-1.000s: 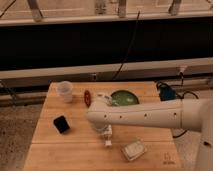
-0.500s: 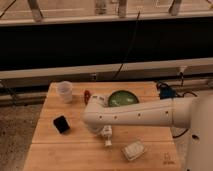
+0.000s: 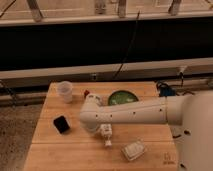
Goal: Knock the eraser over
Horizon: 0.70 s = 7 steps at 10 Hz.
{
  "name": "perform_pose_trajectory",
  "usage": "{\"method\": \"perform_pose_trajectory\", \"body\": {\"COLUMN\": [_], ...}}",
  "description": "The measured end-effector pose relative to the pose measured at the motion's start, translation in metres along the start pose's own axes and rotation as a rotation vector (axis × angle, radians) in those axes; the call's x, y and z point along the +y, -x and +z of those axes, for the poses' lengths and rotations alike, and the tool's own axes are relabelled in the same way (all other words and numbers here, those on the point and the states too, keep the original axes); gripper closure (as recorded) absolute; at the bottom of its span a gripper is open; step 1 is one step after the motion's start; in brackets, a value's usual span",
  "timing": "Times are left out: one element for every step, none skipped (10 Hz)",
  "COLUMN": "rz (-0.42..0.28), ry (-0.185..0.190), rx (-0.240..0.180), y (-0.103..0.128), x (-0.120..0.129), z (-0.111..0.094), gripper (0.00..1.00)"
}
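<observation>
The eraser (image 3: 61, 124), a small black block, stands on the left part of the wooden table (image 3: 50, 155). My white arm reaches in from the right across the table's middle. Its rounded end (image 3: 91, 116) hangs just right of the eraser, a small gap apart. The gripper itself points down just below that end of the arm and is nearly shut, with nothing seen held.
A clear plastic cup (image 3: 64, 91) stands at the back left. A small red object (image 3: 86, 93) and a green bowl (image 3: 123, 97) sit behind the arm. A white bar (image 3: 105, 135) and a pale grey packet (image 3: 133, 150) lie in front of it.
The arm's end has swung left and a little forward, closing in on the eraser. The eraser and the other objects have stayed put.
</observation>
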Motion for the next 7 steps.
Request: {"method": "perform_pose_trajectory", "body": {"rz": [-0.012, -0.02, -0.034, -0.045, -0.057, -0.073, -0.086], "ry": [0.0, -0.002, -0.004, -0.004, -0.005, -0.006, -0.005], "rx": [-0.003, -0.005, -0.012, -0.017, -0.021, -0.028, -0.027], "y": [0.0, -0.001, 0.003, 0.008, 0.013, 0.019, 0.019], "x": [0.0, -0.001, -0.007, -0.014, -0.022, -0.029, -0.032], "z": [0.002, 0.001, 0.001, 0.001, 0.002, 0.003, 0.003], "gripper": [0.95, 0.95, 0.95, 0.95, 0.95, 0.95, 0.95]}}
